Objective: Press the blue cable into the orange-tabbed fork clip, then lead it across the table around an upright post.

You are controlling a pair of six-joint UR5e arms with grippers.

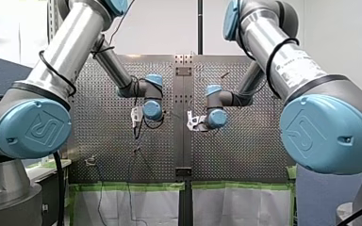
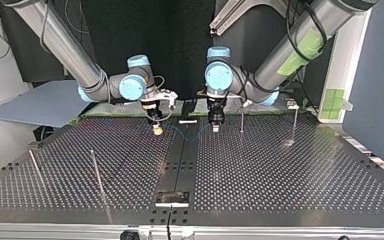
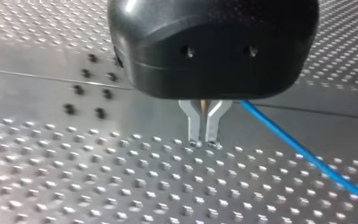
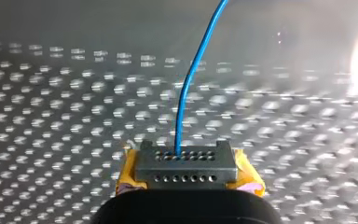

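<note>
Right gripper (image 4: 186, 165) has a grey perforated block between its yellow pads (image 4: 128, 176) with the blue cable coming out of it, and the cable droops across the worktop (image 2: 280, 170) centre seam over to my left gripper (image 3: 204, 140), whose metal fingers (image 3: 194, 126) are pinched together right down at the worktop with the cable running just beside them.
</note>
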